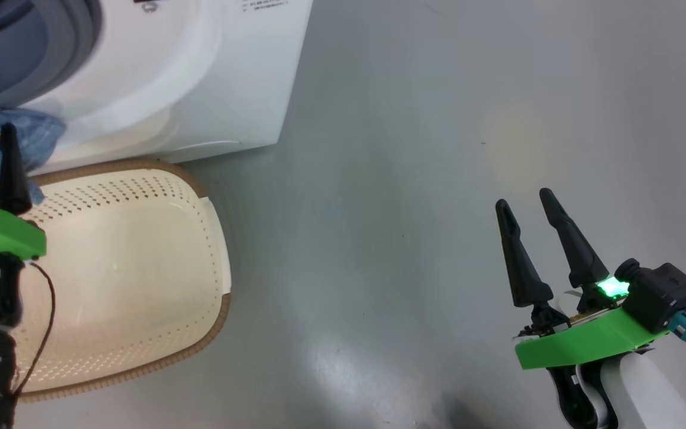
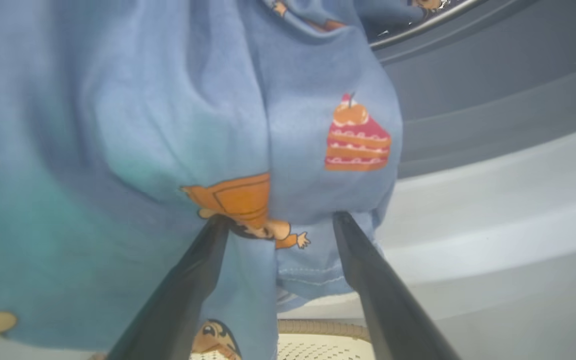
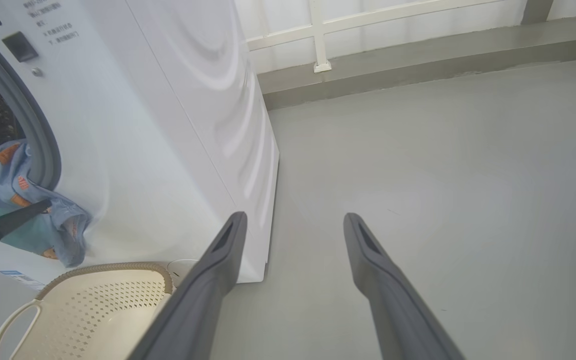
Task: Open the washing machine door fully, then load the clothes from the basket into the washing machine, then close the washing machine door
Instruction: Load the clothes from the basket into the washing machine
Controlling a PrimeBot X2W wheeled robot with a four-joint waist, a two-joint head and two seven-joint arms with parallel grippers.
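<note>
- While I am watching through the left wrist view, my left claw (image 2: 280, 217) is standing spread wide, its two tips pressing into the clothes (image 2: 168, 125) without pinching them.
- My right claw (image 1: 523, 199) is hovering over the bare floor (image 1: 408, 179), fingers apart and carrying nothing, well apart from the work.
- Just below the left claw, the basket (image 1: 111, 190) is sitting on the floor against the foot of the washing machine (image 1: 200, 77), and I am seeing no garment in the part that shows.
- The clothes are hanging over the lower lip of the opening, part drooping down the white front toward the basket, part lying up across the grey seal (image 2: 493, 75) toward the drum.
- I am judging the loading step to be in hand and close to finished, with the bundle only half inside.
- Next I am expecting to need a fresh grip on the dangling fold, lifting it past the seal and deep into the drum, so nothing is catching when the door closes.
</note>
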